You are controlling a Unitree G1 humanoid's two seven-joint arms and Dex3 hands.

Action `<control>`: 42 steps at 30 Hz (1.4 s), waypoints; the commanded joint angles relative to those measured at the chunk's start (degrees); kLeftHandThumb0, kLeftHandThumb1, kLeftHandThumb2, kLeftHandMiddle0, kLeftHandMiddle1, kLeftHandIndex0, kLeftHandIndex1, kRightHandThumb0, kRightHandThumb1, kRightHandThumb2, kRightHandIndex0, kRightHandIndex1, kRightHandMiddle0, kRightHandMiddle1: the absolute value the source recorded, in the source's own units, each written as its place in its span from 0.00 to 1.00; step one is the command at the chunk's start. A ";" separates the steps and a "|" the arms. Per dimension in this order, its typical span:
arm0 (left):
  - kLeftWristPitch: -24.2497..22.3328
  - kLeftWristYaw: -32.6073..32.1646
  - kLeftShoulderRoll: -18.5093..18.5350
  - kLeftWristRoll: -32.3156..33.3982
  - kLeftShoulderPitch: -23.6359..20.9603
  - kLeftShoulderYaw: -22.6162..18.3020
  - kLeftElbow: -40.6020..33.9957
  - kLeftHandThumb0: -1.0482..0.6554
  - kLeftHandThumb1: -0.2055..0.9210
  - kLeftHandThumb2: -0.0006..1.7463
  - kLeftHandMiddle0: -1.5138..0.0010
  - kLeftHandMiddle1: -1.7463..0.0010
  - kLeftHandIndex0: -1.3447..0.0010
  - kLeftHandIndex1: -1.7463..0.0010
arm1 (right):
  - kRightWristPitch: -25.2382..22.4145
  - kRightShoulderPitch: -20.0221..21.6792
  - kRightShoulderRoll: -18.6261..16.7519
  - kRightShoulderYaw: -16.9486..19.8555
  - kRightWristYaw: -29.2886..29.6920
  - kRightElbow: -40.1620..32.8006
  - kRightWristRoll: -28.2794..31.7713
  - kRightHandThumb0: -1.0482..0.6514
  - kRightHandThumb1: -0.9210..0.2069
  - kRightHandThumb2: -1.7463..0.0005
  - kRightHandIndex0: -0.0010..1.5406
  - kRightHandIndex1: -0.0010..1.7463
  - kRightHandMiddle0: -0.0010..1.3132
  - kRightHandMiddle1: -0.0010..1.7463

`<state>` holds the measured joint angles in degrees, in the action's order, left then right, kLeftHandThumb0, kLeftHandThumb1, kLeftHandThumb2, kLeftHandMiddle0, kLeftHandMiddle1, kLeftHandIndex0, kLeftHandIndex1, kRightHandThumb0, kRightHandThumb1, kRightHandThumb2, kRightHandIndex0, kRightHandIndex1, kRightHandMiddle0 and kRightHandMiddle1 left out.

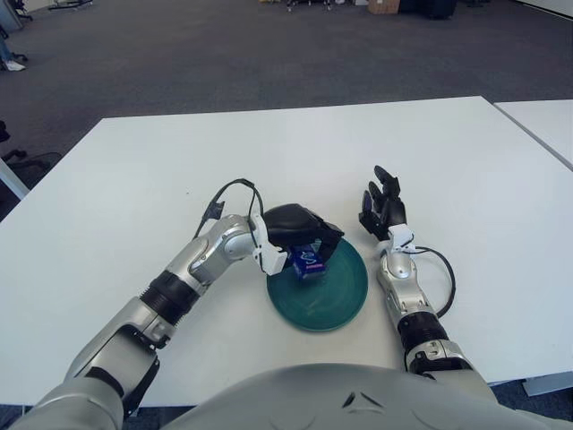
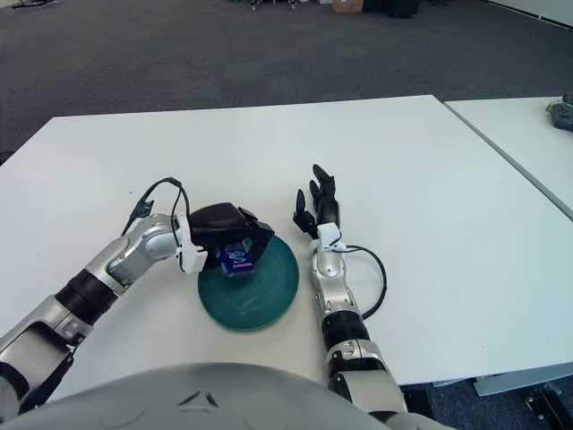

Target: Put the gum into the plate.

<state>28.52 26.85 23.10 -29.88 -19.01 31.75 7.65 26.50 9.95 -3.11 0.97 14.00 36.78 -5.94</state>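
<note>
A round teal plate sits on the white table, close to the near edge and between the robot's two arms. Its inner surface shows concentric ridges and holds nothing lying flat on it. Over the plate's far-left part hangs the left hand, its dark fingers curled down around a small blue gum pack. The pack is clamped in that grasp, its lower end within the plate's outline; whether it touches the plate's surface cannot be told. A black cable loops up from the left wrist.

The right hand shows just to the right of the plate, beyond its far-right rim, fingers spread and pointing away from the robot, holding nothing. A black cable curls beside its forearm.

A second white table stands to the right, separated by a narrow gap. Dark grey carpet covers the floor beyond, with furniture legs along the far edge of the room.
</note>
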 commanded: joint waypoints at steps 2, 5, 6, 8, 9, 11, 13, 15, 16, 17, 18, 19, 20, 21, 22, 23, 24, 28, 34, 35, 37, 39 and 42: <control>-0.06 1.36 0.39 -0.43 -1.24 0.14 1.40 0.61 0.56 0.66 0.64 0.00 0.71 0.08 | -1.57 -2.05 0.47 1.23 -0.70 4.97 1.24 0.29 0.00 0.57 0.21 0.01 0.00 0.34; -0.57 2.43 0.54 -0.26 -0.90 0.20 1.04 0.61 0.67 0.57 0.68 0.02 0.78 0.07 | -1.33 -1.53 0.37 1.66 -1.07 5.73 1.86 0.29 0.00 0.57 0.20 0.01 0.00 0.33; -0.72 2.70 0.60 -0.24 -0.70 0.18 0.94 0.46 0.73 0.47 0.75 0.07 0.84 0.09 | -1.19 -1.40 0.32 1.79 -1.18 5.95 2.04 0.29 0.00 0.57 0.20 0.01 0.00 0.33; -0.89 3.07 0.62 -0.24 -0.47 0.10 0.81 0.30 0.86 0.30 0.83 0.14 0.91 0.11 | -0.95 -1.21 0.26 1.99 -1.34 6.29 2.21 0.29 0.00 0.57 0.20 0.01 0.00 0.33; -1.02 3.26 0.66 -0.34 -0.33 0.09 0.68 0.28 0.88 0.27 0.84 0.14 0.91 0.11 | -0.79 -1.16 0.19 2.10 -1.42 6.42 2.28 0.29 0.00 0.57 0.20 0.01 0.00 0.33; -1.00 3.12 0.78 -1.06 -0.15 0.26 1.23 0.20 0.95 0.19 0.87 0.24 0.96 0.17 | -0.52 -0.62 -0.07 2.56 -1.66 7.04 2.80 0.29 0.00 0.57 0.20 0.01 0.00 0.33; -0.68 2.70 0.88 -1.83 -0.20 0.43 1.86 0.16 0.97 0.16 0.89 0.31 0.98 0.22 | -0.22 -0.24 -0.29 2.85 -1.89 7.61 3.19 0.29 0.00 0.57 0.20 0.01 0.00 0.33; -0.29 2.35 1.04 -2.78 -0.35 0.63 2.20 0.13 0.99 0.17 0.91 0.37 0.99 0.27 | 0.17 -0.13 -0.34 2.87 -1.93 7.97 3.26 0.29 0.00 0.57 0.20 0.01 0.00 0.33; -0.10 2.11 1.14 -3.41 -0.41 0.76 2.34 0.12 0.99 0.17 0.91 0.40 0.99 0.30 | 0.35 -0.12 -0.33 2.85 -1.81 8.11 3.17 0.29 0.00 0.57 0.20 0.01 0.00 0.33; 0.08 1.94 1.22 -3.85 -0.43 0.82 2.46 0.11 0.99 0.18 0.92 0.43 0.99 0.32 | 0.50 -0.09 -0.35 2.84 -1.71 8.24 3.08 0.29 0.00 0.57 0.19 0.00 0.00 0.33; 0.03 1.78 1.37 -4.69 -0.45 0.94 2.44 0.10 1.00 0.18 0.92 0.48 1.00 0.36 | 0.72 -0.07 -0.26 2.77 -1.36 8.42 2.73 0.29 0.00 0.57 0.19 0.00 0.00 0.33; 0.00 1.66 1.47 -5.28 -0.46 1.01 2.43 0.08 1.00 0.20 0.92 0.57 1.00 0.42 | 0.89 -0.04 -0.20 2.73 -1.12 8.57 2.48 0.29 0.00 0.57 0.19 0.00 0.00 0.33; -0.04 1.56 1.54 -5.77 -0.47 1.05 2.40 0.08 1.00 0.21 0.90 0.66 1.00 0.46 | 1.07 0.00 -0.12 2.68 -0.91 8.73 2.25 0.29 0.00 0.57 0.19 0.00 0.00 0.33; -0.04 1.51 1.62 -6.07 -0.37 1.02 2.28 0.07 1.00 0.22 0.90 0.69 1.00 0.48 | 1.22 -0.05 -0.11 2.63 -0.74 8.78 2.08 0.29 0.00 0.57 0.19 0.00 0.00 0.34; 0.11 1.27 1.67 -6.34 -0.25 0.95 2.26 0.07 1.00 0.23 0.89 0.74 1.00 0.51 | 1.39 -0.09 -0.09 2.57 -0.63 8.87 1.95 0.29 0.00 0.57 0.19 0.00 0.00 0.34; 0.22 1.09 1.69 -6.55 -0.16 0.88 2.26 0.06 1.00 0.24 0.89 0.77 1.00 0.54 | 1.52 -0.11 -0.07 2.53 -0.54 8.95 1.86 0.29 0.00 0.57 0.19 0.00 0.00 0.34; 0.44 0.72 1.78 -6.74 0.07 0.77 2.16 0.05 1.00 0.25 0.89 0.78 1.00 0.55 | 1.67 -0.14 -0.12 2.51 -0.48 9.14 1.84 0.29 0.00 0.57 0.19 0.00 0.00 0.34; 1.60 -0.97 2.41 -7.62 0.85 0.36 1.56 0.03 1.00 0.28 0.90 0.89 1.00 0.68 | 1.56 1.26 -0.48 2.64 -0.62 11.73 2.25 0.30 0.00 0.57 0.19 0.00 0.00 0.34; 4.33 -4.61 4.69 -9.23 3.70 -0.63 -1.64 0.00 1.00 0.32 0.99 0.99 1.00 0.94 | 2.38 5.71 -0.46 3.47 -4.97 18.99 4.33 0.29 0.00 0.56 0.20 0.01 0.00 0.36; 4.57 -4.94 4.99 -9.35 4.10 -0.78 -2.20 0.00 1.00 0.33 0.99 0.99 1.00 0.96 | 3.11 5.66 -0.21 3.52 -5.61 19.18 4.41 0.29 0.00 0.56 0.21 0.01 0.00 0.36; 4.82 -5.26 5.38 -9.58 4.66 -1.03 -3.14 0.00 1.00 0.34 1.00 1.00 1.00 0.98 | 4.36 5.60 0.19 3.56 -6.52 19.60 4.38 0.28 0.00 0.56 0.21 0.01 0.00 0.36; 4.90 -5.36 5.61 -9.81 5.04 -1.20 -3.86 0.00 1.00 0.34 1.00 1.00 1.00 0.99 | 5.32 5.61 0.34 3.63 -7.09 20.14 4.28 0.28 0.00 0.56 0.21 0.01 0.00 0.36; 4.78 -4.99 5.97 -9.44 5.78 -1.55 -5.27 0.00 1.00 0.35 1.00 1.00 1.00 1.00 | 6.12 5.43 0.61 3.76 -8.60 20.45 4.50 0.26 0.00 0.56 0.21 0.01 0.00 0.36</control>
<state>33.47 22.33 28.09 -38.87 -13.69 31.39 4.10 34.21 19.41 -2.48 4.45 6.81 53.29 -2.53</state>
